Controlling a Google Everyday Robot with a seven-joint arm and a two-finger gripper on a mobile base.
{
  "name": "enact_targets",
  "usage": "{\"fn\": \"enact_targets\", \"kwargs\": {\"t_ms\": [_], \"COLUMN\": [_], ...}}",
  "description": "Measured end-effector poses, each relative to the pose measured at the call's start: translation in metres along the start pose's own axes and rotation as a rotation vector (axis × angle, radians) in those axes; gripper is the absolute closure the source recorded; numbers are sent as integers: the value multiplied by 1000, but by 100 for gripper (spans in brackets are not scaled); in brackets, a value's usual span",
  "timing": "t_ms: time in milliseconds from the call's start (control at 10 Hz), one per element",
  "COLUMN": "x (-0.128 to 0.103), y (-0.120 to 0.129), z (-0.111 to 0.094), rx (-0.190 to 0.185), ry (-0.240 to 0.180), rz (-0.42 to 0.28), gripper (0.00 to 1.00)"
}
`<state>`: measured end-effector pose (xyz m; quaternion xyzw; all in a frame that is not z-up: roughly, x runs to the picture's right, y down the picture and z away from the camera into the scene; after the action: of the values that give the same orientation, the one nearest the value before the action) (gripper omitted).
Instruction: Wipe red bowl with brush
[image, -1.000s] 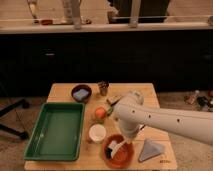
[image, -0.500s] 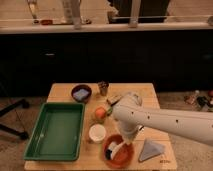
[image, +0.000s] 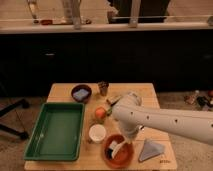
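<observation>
At the front edge of the wooden table (image: 62, 92), the round orange-red terracotta bowl (image: 119, 159) holds the small white, dark-bristled brush (image: 114, 148), and the gripper (image: 121, 145) sits over it; whether it grips cannot be told. The bowl is probably rigid, breakable and apt to slide, while the brush looks light and is best held by its stiff white body.

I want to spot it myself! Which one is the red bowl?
Look at the wooden table, near its front edge, right of the green tray. The red bowl sits between the white cup and the grey cloth, with the robot's claw just over it. It is orange-red and the widest bowl; the maroon bowl farther back is smaller and darker.
</observation>
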<state>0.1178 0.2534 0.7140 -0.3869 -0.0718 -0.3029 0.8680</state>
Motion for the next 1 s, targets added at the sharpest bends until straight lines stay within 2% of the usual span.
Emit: {"fn": "enact_targets", "kwargs": {"t_ms": [200, 600, 700, 1000], "x": [4, 4, 3, 1], "y": [1, -6, -8, -8], "z": [3, 13, 15, 18], "rx": [-6, -43, -58, -79], "ry": [11, 84, 113, 141], "rz": [20, 31, 29, 28], "gripper": [98, 98, 98, 98]}}
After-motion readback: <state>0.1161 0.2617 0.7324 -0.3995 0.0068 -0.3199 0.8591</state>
